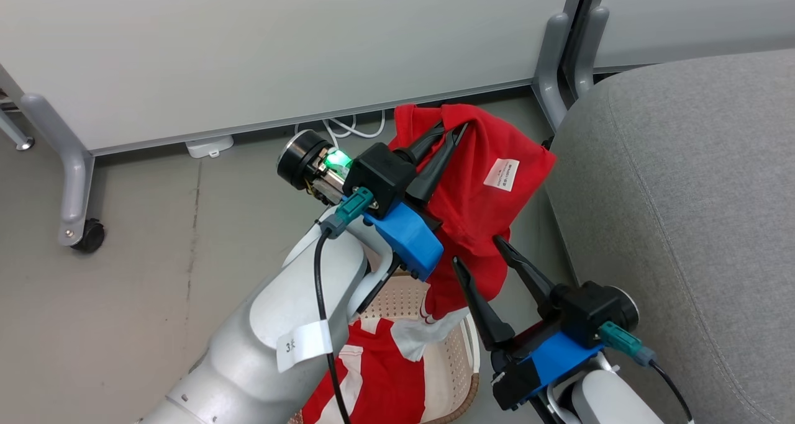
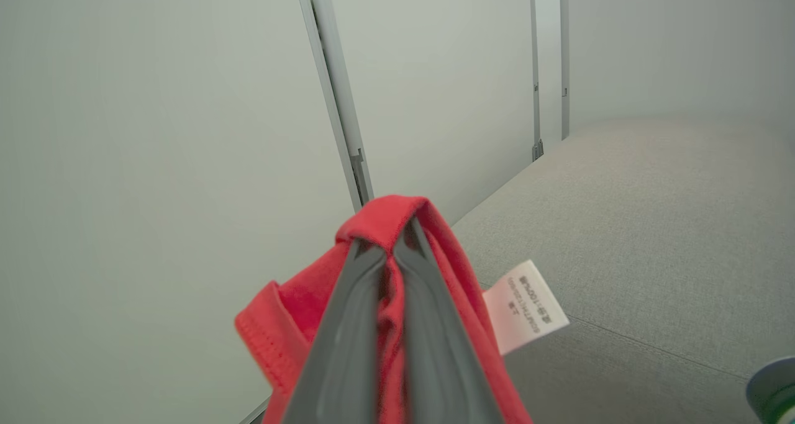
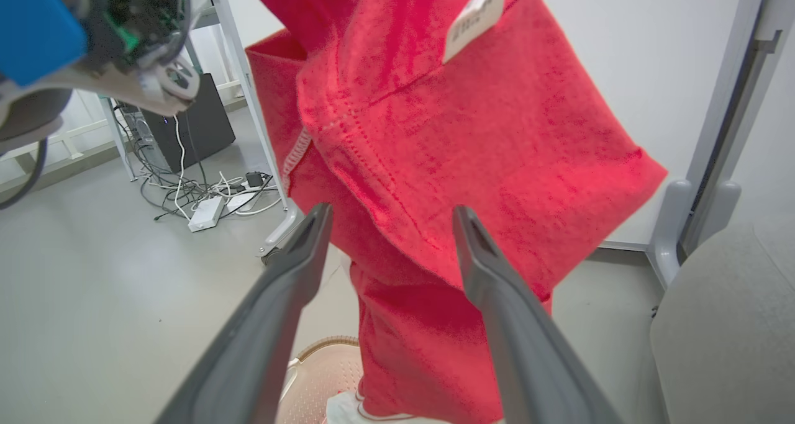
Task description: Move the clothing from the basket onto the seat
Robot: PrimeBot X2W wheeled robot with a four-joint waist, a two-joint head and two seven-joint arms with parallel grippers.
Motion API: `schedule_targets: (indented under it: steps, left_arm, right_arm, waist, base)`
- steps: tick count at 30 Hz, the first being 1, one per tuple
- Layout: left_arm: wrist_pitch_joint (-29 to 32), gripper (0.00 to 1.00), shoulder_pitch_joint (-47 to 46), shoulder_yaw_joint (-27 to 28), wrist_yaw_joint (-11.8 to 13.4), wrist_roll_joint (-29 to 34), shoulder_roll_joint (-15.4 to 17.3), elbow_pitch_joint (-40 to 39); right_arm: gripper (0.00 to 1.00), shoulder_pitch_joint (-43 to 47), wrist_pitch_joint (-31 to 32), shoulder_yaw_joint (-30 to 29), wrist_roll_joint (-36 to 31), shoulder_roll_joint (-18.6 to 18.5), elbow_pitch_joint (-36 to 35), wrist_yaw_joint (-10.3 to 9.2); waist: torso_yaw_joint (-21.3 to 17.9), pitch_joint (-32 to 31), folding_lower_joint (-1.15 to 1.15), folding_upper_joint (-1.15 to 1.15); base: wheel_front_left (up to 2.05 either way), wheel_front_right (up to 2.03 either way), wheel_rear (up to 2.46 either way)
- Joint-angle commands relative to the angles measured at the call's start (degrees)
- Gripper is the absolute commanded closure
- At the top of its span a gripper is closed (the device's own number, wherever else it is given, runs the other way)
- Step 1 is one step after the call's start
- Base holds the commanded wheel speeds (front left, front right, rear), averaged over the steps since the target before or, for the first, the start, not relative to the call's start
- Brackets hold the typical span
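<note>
Holding one red garment (image 1: 478,182) clamped in left gripper (image 1: 453,126), not yet on the seat (image 1: 683,194), right gripper (image 1: 477,251) spread, more clothing (image 1: 385,380) in basket (image 1: 463,356).

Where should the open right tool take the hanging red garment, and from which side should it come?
Probably the loose lower edge of the red garment, below its white label, coming from underneath. The left tool pinches the top fold, so the cloth drapes down, and that edge shows between the spread fingers of the right tool.
</note>
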Motion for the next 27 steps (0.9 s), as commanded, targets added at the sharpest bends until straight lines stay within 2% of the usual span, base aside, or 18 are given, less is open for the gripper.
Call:
schedule_targets:
  steps: [1, 8, 16, 26, 27]
  left_arm:
    - [-0.29, 1.0, -1.11, -0.37, 0.36, -0.36, -0.01, -0.31]
    - [-0.29, 1.0, -2.33, -2.26, 0.71, -1.45, -0.02, -1.02]
    - [-0.29, 1.0, -3.28, -4.36, 1.4, -2.9, -0.01, -1.6]
    - [-0.29, 1.0, -4.31, -6.54, 2.25, -4.41, -0.02, -2.07]
    - [-0.29, 1.0, -4.41, -6.72, 2.36, -4.56, -0.02, -2.04]
  right_arm:
    - [0.0, -1.58, -0.2, 1.09, -0.65, -0.5, 0.89, 0.03]
    - [0.0, -6.43, -0.2, 1.84, -2.92, -0.1, 4.98, 0.03]
    - [0.0, -9.63, -0.2, -1.63, -5.59, 0.58, 6.37, 0.03]
    - [0.0, -11.95, -0.2, -2.7, -4.18, 0.64, 6.47, 0.03]
    - [0.24, -12.11, -0.2, -2.91, -4.05, 0.64, 6.54, 0.03]
  waist:
    - [0.15, 0.3, 0.0, 0.0]
    - [1.06, 1.16, 0.0, 0.0]
    - [2.01, 1.78, 0.0, 0.0]
    - [2.57, 2.37, 0.0, 0.0]
    - [2.59, 2.4, 0.0, 0.0]
  base:
    - [0.0, 0.0, 0.0]
    - [0.0, 0.0, 0.0]
    - [0.0, 0.0, 0.0]
    - [0.0, 0.0, 0.0]
    - [0.0, 0.0, 0.0]
